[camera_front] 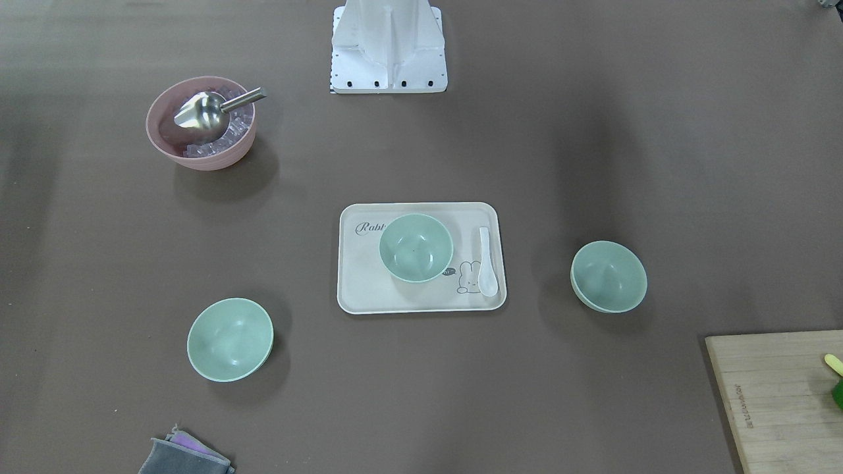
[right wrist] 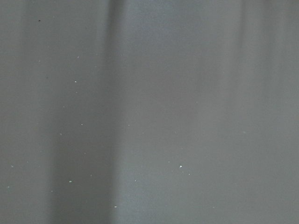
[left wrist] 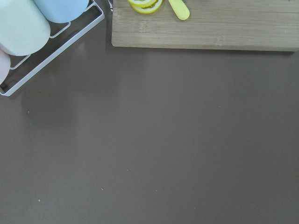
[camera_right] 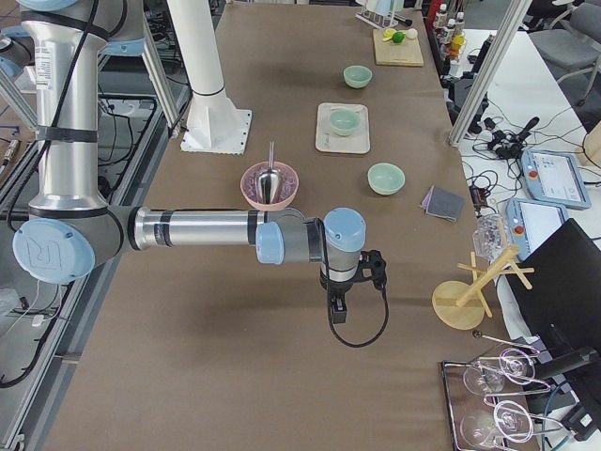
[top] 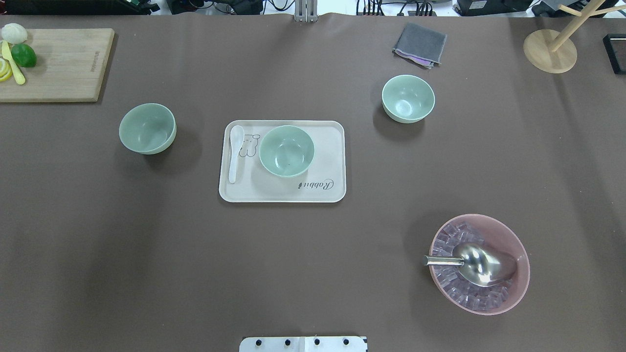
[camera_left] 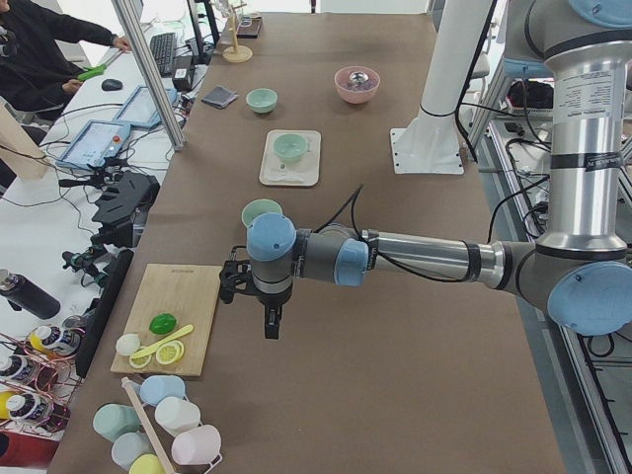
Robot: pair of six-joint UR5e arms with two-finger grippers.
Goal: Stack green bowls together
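The three green bowls (top: 286, 150) stand upright, well apart from both sets of jaws, one of them on the tray (top: 279, 191). Whether the left gripper (camera_left: 272, 324) or the right gripper (camera_right: 335, 312) is spread cannot be told. Likely light, stiff and slick, each bowl suits a pinch across its rim.

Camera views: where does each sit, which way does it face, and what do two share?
Front-facing: across the table, steeply down; robot base at top.
Overhead: above the robot's side of the table, downward; base at bottom.
Exterior left: table's left end; left arm near.
Exterior right: table's right end; right arm near.
Left wrist: down onto cutting board; no robot part.
Right wrist: down onto the table; no robot part.
Shared: first two show the tray.
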